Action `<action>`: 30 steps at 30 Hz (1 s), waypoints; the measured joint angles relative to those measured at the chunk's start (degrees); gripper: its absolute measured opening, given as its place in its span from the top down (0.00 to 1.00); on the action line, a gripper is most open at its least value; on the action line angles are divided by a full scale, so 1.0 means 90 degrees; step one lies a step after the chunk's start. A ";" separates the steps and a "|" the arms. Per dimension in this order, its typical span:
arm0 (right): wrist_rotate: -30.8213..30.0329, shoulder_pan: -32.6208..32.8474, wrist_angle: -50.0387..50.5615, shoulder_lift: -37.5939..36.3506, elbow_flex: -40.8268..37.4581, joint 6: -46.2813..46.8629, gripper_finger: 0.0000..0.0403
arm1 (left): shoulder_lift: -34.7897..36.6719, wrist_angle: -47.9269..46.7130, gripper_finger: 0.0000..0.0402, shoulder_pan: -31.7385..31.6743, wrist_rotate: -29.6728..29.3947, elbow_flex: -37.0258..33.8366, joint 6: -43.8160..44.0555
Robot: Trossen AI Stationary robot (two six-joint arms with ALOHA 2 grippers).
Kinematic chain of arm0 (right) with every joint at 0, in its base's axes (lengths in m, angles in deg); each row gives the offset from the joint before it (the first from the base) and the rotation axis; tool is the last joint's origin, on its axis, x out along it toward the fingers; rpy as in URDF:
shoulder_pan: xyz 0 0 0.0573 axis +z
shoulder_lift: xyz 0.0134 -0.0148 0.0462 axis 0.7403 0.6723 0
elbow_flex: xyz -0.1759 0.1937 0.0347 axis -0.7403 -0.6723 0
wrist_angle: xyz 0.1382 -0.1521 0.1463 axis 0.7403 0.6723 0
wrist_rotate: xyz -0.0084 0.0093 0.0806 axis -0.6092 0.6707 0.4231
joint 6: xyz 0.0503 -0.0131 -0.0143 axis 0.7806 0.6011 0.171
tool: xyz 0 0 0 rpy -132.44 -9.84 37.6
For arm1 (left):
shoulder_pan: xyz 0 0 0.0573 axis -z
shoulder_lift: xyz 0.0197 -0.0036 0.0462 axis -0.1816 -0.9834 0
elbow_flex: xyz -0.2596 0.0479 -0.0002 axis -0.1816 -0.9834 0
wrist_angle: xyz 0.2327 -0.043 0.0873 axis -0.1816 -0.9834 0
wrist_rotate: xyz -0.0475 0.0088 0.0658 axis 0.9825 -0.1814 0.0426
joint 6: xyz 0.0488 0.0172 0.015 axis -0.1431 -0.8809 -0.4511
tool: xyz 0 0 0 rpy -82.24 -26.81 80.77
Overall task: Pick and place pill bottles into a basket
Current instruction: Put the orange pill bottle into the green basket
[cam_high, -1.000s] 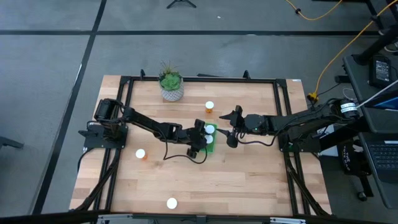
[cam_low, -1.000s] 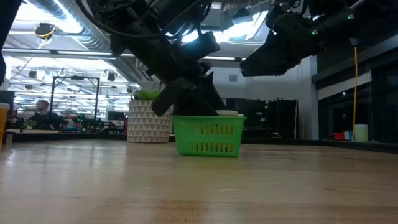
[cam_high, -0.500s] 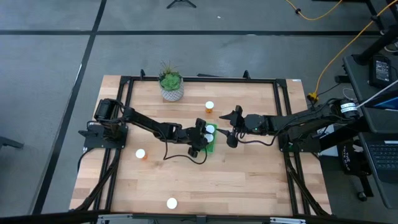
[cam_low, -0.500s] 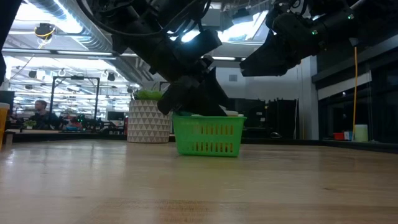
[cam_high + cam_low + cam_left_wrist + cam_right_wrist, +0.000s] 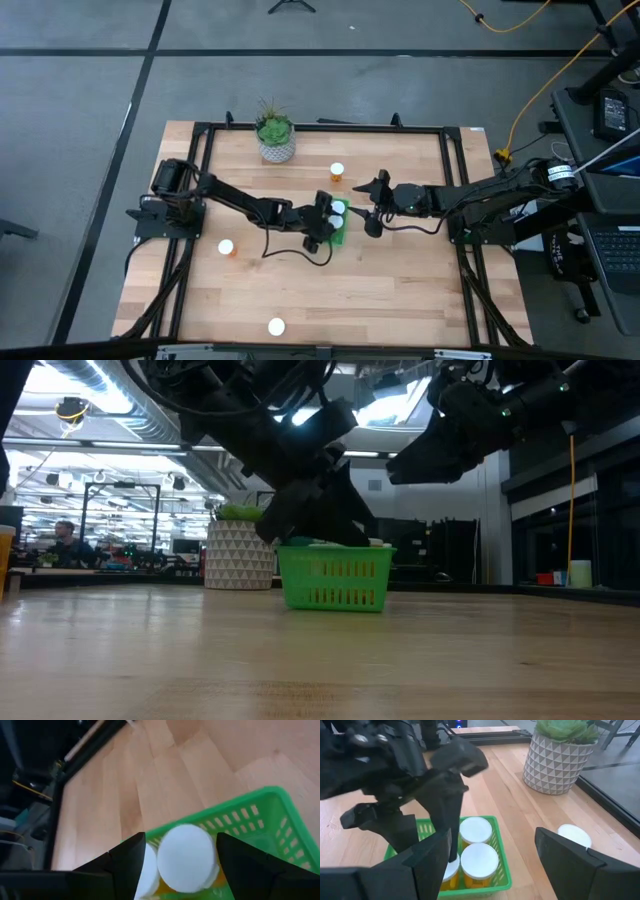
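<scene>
The wooden table (image 5: 300,290) is carrying everything, with the two dark arms reaching in toward its middle. The left gripper (image 5: 322,222) is hanging low over the green basket (image 5: 338,232), its fingers (image 5: 127,860) spread on either side of a white-capped pill bottle (image 5: 186,857) that is sitting inside the basket; whether the pads are touching that bottle is hard to say, so it is probably resting loose between them. The right gripper (image 5: 370,205) is hovering just beside the basket on its other side, fingers wide apart and holding nothing. A white patterned pot (image 5: 276,148) with a green plant is standing near the table's far edge. In the right wrist view, three bottles are showing in the basket (image 5: 470,870), caps up, packed close together. Three more bottles are standing out on the table: one (image 5: 337,172) near the right gripper, one (image 5: 227,247) beside the left arm, one (image 5: 276,326) near the front edge
</scene>
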 joint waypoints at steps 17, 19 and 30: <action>0.0051 0.0000 0.0127 0.0000 0.0000 0.0180 0.28 | 0.1372 -0.0937 0.40 0.0674 -0.1036 -0.0002 -0.0466; 0.0056 0.0000 0.0166 0.0000 0.0000 0.0197 0.28 | 0.1739 -0.1333 0.40 0.0757 -0.1111 -0.0002 -0.0320; 0.0063 0.0002 0.0163 0.0000 0.0002 0.0174 0.28 | 0.3720 -0.3807 0.40 0.1346 -0.1639 -0.0002 0.1084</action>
